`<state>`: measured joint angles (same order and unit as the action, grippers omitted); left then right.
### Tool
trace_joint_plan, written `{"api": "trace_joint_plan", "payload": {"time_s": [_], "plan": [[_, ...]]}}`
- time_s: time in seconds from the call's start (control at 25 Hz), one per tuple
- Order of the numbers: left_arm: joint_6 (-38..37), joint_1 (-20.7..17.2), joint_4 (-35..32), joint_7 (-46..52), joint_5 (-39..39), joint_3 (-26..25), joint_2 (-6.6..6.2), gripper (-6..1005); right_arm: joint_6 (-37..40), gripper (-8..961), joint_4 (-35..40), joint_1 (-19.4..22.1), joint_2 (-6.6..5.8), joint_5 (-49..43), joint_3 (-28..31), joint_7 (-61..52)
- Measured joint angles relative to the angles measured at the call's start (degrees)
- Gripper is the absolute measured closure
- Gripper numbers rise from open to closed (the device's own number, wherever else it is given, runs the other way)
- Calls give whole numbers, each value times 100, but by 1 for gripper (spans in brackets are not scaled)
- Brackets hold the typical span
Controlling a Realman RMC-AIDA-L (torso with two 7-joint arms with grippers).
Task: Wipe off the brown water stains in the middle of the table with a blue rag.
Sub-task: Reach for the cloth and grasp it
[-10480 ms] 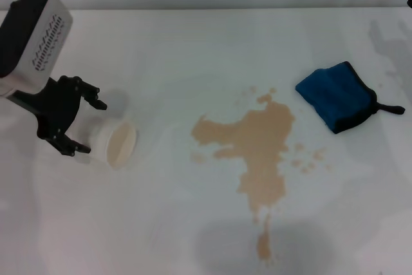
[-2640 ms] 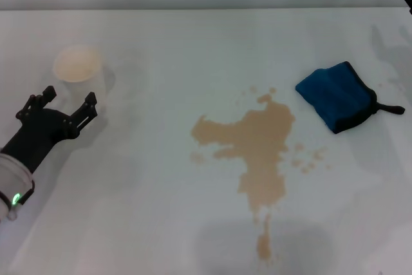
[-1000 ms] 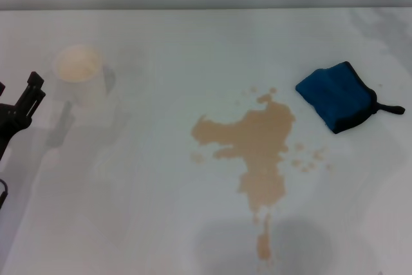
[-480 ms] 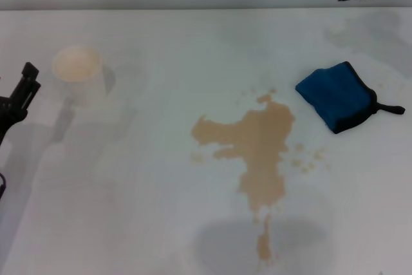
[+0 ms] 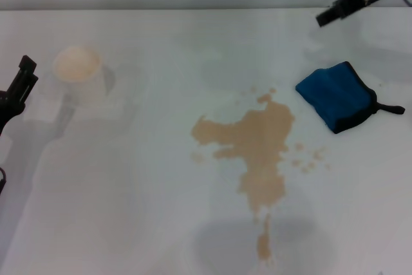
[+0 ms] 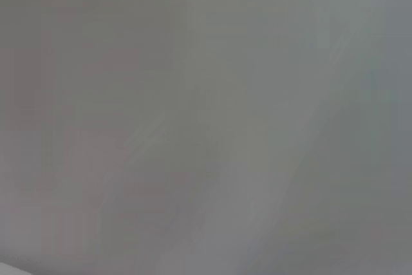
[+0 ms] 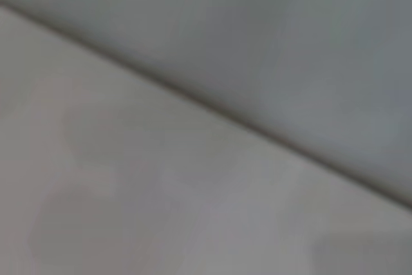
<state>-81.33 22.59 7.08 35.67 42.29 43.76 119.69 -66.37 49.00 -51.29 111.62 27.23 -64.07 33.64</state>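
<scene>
Black right pincer (image 5: 325,17) hovers beyond the blue rag (image 5: 336,95), touching nothing.

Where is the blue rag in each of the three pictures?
Head view: the blue rag lies at the right, just right of the brown water stains, with nothing touching it.
Left wrist view: not in it; only a blurred grey surface shows.
Right wrist view: not in it.
Shared landmark: the white table, whose far edge also seems to cross the right wrist view.

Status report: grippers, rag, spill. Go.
Left gripper at table's left edge, right gripper above blue rag. Rag untouched. Brown water stains unwiped. Path clear.
</scene>
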Motion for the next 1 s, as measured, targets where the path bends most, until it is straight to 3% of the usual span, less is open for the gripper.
{"api": "trace_joint_plan", "payload": {"time_s": [0.28,1.0], "plan": [[-8,-29,-1,248,3,0,-7,112,-355,262,-42,-129,355,-886,-62,-295],[7,9,4,512,8,1,-7,111,-240,262,-849,-113,432,-880,-654,-480]]}}
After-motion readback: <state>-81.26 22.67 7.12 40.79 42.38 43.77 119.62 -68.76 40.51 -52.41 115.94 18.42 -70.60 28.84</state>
